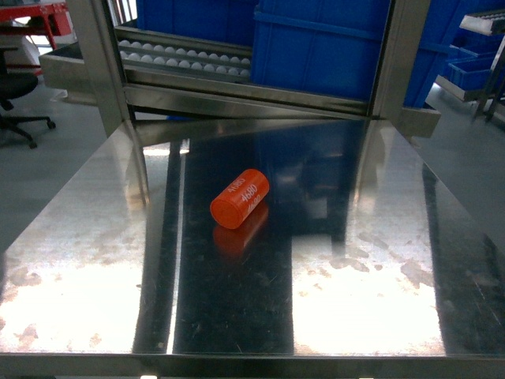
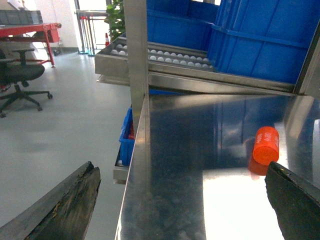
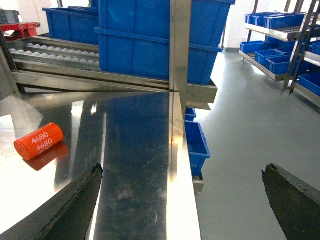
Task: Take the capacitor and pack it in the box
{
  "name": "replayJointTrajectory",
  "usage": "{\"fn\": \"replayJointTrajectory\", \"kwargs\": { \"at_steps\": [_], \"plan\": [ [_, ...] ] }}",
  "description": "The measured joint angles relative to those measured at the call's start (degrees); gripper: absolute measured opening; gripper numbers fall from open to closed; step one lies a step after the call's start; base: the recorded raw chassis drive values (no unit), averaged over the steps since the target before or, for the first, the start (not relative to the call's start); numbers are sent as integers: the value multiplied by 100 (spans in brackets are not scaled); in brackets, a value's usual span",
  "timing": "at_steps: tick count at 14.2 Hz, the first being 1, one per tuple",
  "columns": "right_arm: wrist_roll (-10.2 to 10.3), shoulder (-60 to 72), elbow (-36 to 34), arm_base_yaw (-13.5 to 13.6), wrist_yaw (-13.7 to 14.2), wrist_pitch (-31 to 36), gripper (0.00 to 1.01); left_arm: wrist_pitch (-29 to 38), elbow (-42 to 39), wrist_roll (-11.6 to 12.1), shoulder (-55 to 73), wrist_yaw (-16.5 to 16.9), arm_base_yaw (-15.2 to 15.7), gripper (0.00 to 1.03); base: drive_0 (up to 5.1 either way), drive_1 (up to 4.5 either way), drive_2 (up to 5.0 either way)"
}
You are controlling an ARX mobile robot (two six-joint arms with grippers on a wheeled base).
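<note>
Your left gripper (image 2: 182, 200) and right gripper (image 3: 182, 197) both hang released, jaws spread wide, finger bases cut off by the frame. The orange capacitor (image 1: 240, 199) lies on its side on the steel table (image 1: 379, 237), ahead between them. Blue boxes show behind the table.

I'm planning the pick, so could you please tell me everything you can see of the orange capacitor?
The capacitor is a short orange cylinder, smooth and plastic-looking, with white "4680" printed twice along its side. It lies on its side near the middle of the steel table, one flat end angled toward the head camera and the left. Only the table touches it; its orange reflection shows just below. Neither end effector is near it, and blue boxes appear in every view.
</note>
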Motion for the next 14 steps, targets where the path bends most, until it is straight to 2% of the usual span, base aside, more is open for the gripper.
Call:
{"fn": "replayJointTrajectory", "kwargs": {
  "at_steps": [2, 3, 4, 5, 7, 8, 10, 11, 14],
  "plan": [
    [2, 0, 0, 0, 0, 0, 98, 0, 0, 2, 0, 2, 0, 98, 0, 0, 0],
    [0, 0, 0, 0, 2, 0, 98, -544, 133, -170, 109, 343, 122, 98, 0, 0, 0],
    [0, 0, 0, 0, -2, 2, 98, -507, 232, -380, 717, 739, 278, 98, 0, 0, 0],
    [0, 0, 0, 0, 0, 0, 98, 326, 243, -389, 1499, 968, 302, 98, 0, 0, 0],
    [2, 0, 0, 0, 0, 2, 98, 2643, 1091, -107, 3908, 1189, 236, 98, 0, 0, 0],
    [0, 0, 0, 0, -2, 0, 98, 3633, 1733, 11, 5243, 1202, -42, 98, 0, 0, 0],
    [2, 0, 0, 0, -2, 2, 98, 4415, 2813, 179, 7530, 1126, -649, 98, 0, 0, 0],
    [0, 0, 0, 0, 0, 0, 98, 4581, 3248, 197, 8397, 1043, -935, 98, 0, 0, 0],
    [2, 0, 0, 0, -2, 0, 98, 4332, 4474, 223, 10063, 1045, -1620, 98, 0, 0, 0]
  ]
}}
